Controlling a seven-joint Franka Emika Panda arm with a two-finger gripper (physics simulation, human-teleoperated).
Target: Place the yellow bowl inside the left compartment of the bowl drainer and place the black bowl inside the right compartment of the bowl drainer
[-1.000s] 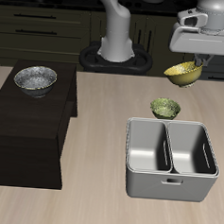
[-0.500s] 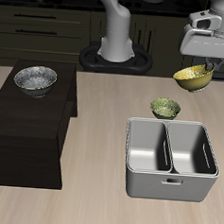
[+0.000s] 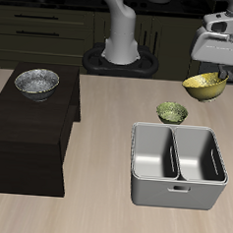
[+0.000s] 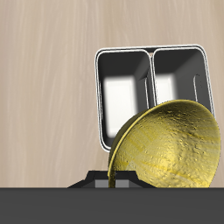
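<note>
Dark cabinet: stood on the table, well apart from the bowl drainer, at the scene's left.
Black bowl: rested upright on the far end of the cabinet top.
Olive-green bowl: set on the table just behind the bowl drainer, near its divider.
Bowl drainer: placed nearer the table's front edge; both wells are seen bare in the wrist view.
Yellow bowl: held tilted in the air, beyond the drainer's far edge and above the olive-green bowl's level; in the wrist view it is seen over the drainer's rim.
Gripper: clamped on the yellow bowl's rim; the arm is cut off by the frame edge.
Fingers: in view on either side of the bowl's rim.
</note>
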